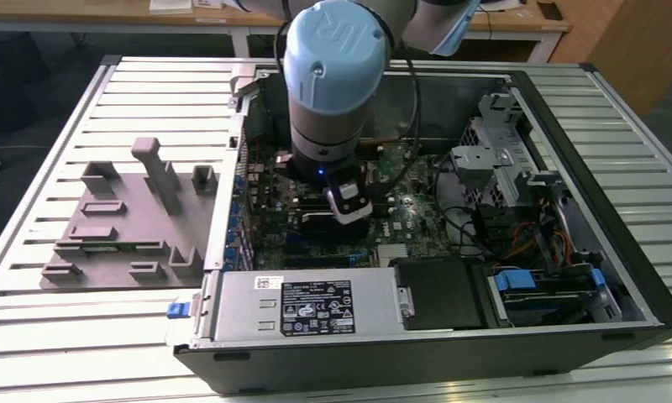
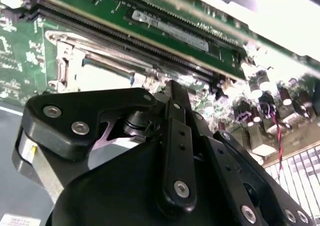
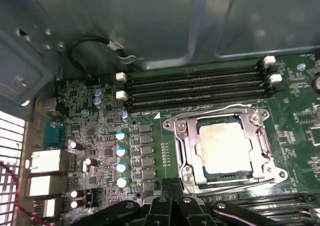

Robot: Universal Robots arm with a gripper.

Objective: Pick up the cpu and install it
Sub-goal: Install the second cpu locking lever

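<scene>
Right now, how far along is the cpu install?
The small square cpu with its silvery-grey metal top already lies inside the metal-framed motherboard socket, so pickup and placement look done. The black end effector hovers beside the socket, apparently holding nothing. Whether the socket is latched can't be told.

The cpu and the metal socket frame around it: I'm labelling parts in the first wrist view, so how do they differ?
The cpu, a flat square chip, has a dull, smudged silvery-grey top plate; the shiny metal socket frame is darker. The cpu is a solid plate, while the frame is an open surround with screws at its corners. The cpu sits inside; the frame encloses it. Both lie flat on the green motherboard.
</scene>
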